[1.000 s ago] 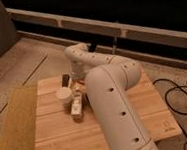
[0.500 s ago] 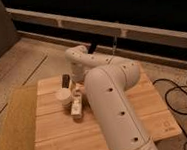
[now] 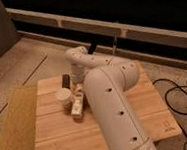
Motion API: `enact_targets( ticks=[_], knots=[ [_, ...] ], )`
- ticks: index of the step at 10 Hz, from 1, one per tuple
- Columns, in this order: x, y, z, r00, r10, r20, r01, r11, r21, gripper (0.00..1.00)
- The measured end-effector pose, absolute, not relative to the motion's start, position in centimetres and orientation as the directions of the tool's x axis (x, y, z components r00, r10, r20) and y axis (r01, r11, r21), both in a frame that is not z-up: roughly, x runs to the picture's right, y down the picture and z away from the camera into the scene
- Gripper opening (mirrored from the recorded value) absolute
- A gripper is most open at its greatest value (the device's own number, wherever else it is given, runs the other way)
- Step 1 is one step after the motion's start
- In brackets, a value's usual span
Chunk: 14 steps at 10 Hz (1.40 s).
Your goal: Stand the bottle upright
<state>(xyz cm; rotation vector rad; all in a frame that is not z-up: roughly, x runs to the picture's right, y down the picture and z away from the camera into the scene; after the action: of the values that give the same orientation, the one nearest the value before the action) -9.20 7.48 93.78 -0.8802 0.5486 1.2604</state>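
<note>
A single view looks down from high behind the robot's own white arm (image 3: pixel 113 107), which fills the near foreground, toward the wooden surface (image 3: pixel 53 139) and the dark wall beyond. The hand (image 3: pixel 78 88) sits mid-frame at the arm's far end, largely hidden behind it.

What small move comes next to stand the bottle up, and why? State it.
Probably close the gripper a little more on the bottle. The bottle lies flat on the wooden table, beside a white round object, and the gripper sits right at its far end, so a grip seems the nearest step before tilting it upright.
</note>
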Motion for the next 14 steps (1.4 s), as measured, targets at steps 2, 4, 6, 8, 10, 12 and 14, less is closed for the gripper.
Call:
enact_targets(
  ticks=[2,4,6,8,10,12,14],
  knots=[
    [-9.1,7.2,93.9,0.247,0.585,-0.772,-0.963,0.061,-0.263,0.02],
    [-8.8,5.1,93.6,0.239,0.630,-0.739,-0.965,0.070,-0.252,0.00],
    [-8.5,1.8,92.4,0.234,0.692,-0.683,-0.967,0.093,-0.237,0.00],
    [-8.5,-1.8,90.5,0.245,0.756,-0.607,-0.965,0.126,-0.232,0.00],
    [-8.8,-2.9,89.3,0.263,0.781,-0.567,-0.960,0.149,-0.238,0.00],
    [-9.1,-3.8,88.2,0.289,0.802,-0.523,-0.953,0.190,-0.236,0.00],
    [-9.0,-5.0,88.1,0.324,0.828,-0.458,-0.945,0.262,-0.195,0.00]
  ],
)
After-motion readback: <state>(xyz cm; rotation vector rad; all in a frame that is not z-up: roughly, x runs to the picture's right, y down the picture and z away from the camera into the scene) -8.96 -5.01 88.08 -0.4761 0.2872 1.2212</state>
